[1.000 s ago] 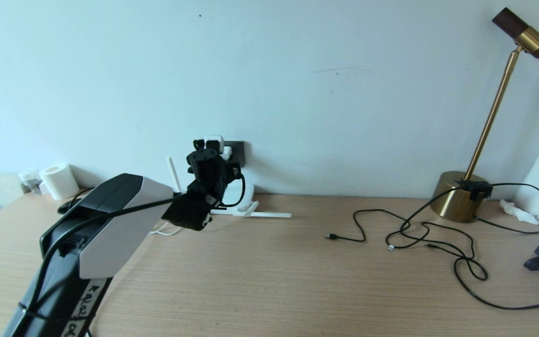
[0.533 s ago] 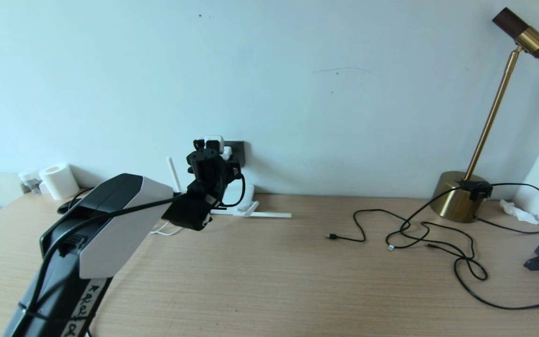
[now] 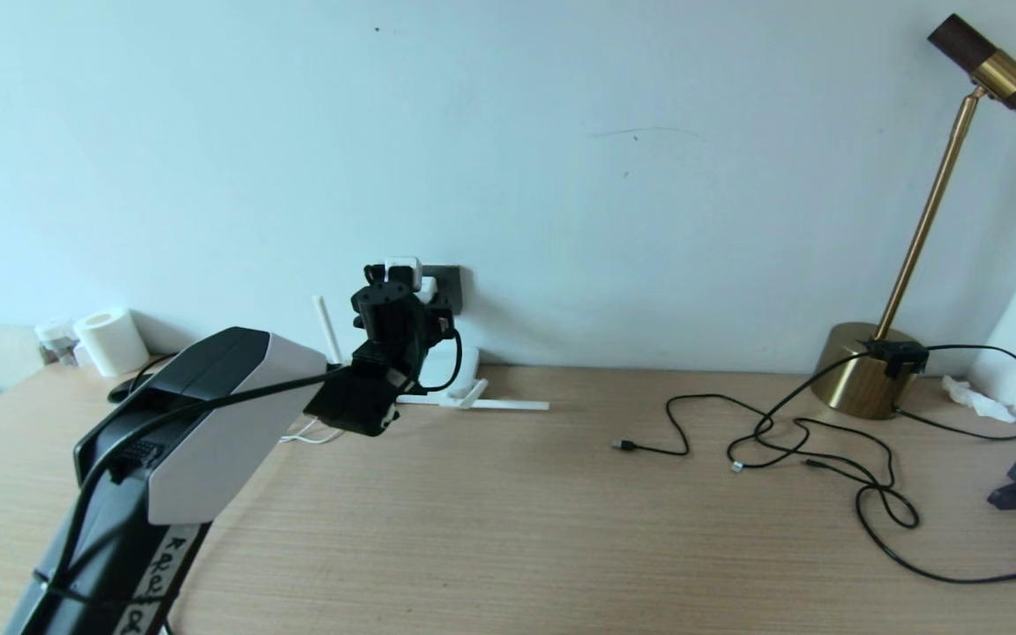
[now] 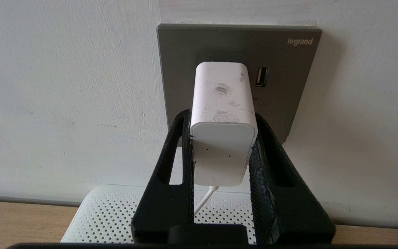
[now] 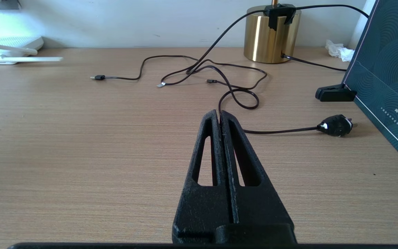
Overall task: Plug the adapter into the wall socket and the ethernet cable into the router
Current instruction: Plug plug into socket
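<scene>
The white adapter (image 4: 221, 114) is pressed against the dark grey wall socket (image 4: 185, 52), beside its USB port. My left gripper (image 4: 221, 117) is shut on the adapter's sides. The adapter's thin white cord hangs down over the white perforated router (image 4: 109, 214), which lies on the table under the socket. In the head view the left gripper (image 3: 398, 282) is at the wall socket (image 3: 448, 280), and the router (image 3: 467, 363) and its antennas show past the arm. A dark stretch at the far left looks like the ethernet cable (image 3: 130, 381), mostly hidden behind my left arm. My right gripper (image 5: 219, 114) hangs shut and empty over the table.
Thin black cables (image 3: 790, 441) sprawl over the right of the table, ending in a black plug (image 5: 335, 125). A brass lamp (image 3: 861, 379) stands at the back right, a dark box (image 5: 389, 69) at the right edge. A paper roll (image 3: 111, 339) stands back left.
</scene>
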Controlling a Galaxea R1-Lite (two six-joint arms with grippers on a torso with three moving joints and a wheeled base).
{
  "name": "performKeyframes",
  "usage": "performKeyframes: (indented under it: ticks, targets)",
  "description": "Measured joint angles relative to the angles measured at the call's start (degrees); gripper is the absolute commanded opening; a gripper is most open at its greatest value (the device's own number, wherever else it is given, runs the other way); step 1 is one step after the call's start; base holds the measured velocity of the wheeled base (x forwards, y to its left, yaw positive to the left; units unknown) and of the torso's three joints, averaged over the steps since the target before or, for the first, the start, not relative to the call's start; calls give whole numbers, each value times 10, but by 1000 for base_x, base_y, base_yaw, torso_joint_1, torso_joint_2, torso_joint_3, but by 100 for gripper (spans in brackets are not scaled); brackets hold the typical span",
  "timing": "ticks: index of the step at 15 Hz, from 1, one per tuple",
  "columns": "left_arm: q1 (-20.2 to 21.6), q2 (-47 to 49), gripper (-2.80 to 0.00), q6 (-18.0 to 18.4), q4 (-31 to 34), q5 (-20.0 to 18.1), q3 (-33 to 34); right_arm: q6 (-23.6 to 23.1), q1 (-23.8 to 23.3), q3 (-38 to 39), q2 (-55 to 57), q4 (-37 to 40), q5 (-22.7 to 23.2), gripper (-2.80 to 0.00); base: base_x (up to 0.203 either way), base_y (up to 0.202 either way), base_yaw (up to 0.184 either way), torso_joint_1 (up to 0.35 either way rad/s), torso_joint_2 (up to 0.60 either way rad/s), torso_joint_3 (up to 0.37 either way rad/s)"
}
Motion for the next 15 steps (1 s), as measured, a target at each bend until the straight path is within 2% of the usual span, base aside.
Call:
performKeyframes:
  ticks: [15]
  targets:
    - [4,-8,-280,2,25,-5,-6,0,0,0,0,0,0,-280,0,0,0,0,0,0]
